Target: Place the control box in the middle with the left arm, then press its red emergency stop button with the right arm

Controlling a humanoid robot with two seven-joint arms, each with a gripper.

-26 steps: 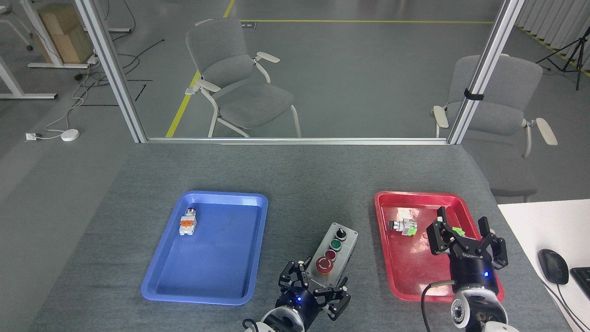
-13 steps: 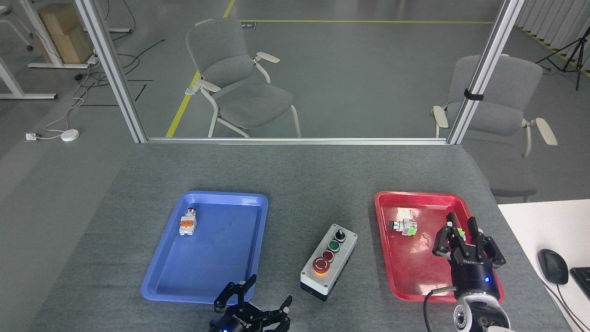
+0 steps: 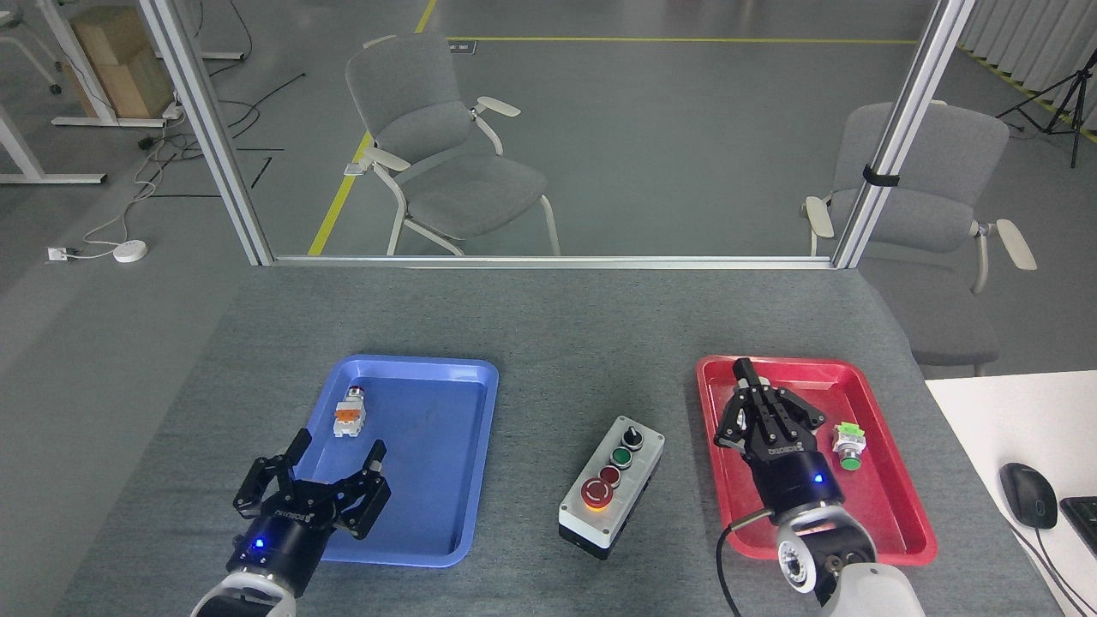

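the control box (image 3: 611, 490) sits on the table (image 3: 548, 317) between the blue tray (image 3: 476, 480) and the red tray (image 3: 900, 506), touching neither, so the placing looks done and the step in hand is the press. the box lies at a slant, its black knob at the far end, then the green button, the small red one, and the big red stop button (image 3: 597, 492) at the near end

the left claw (image 3: 319, 463) hangs released and empty over the near left corner of the blue tray, well apart from the box; it is best left there, out of the way. the right claw (image 3: 752, 386) stands over the red tray with its fingers drawn together into a point, clenched on nothing, which suits a poke

to press well, the right claw needs to travel left off the red tray and toward the near end of the box, lifted enough to clear the tray rim. it should come down straight onto the middle of the stop button, not from the side: a slanted push could slide the light box across the table or tip it. the small red button lies just beside the big one, so aim toward the near half of the cap. press firmly, then lift straight up

two loose push-button parts, one in the blue tray (image 3: 350, 414) and one with a green cap (image 3: 849, 445) just right of the right claw, play no part
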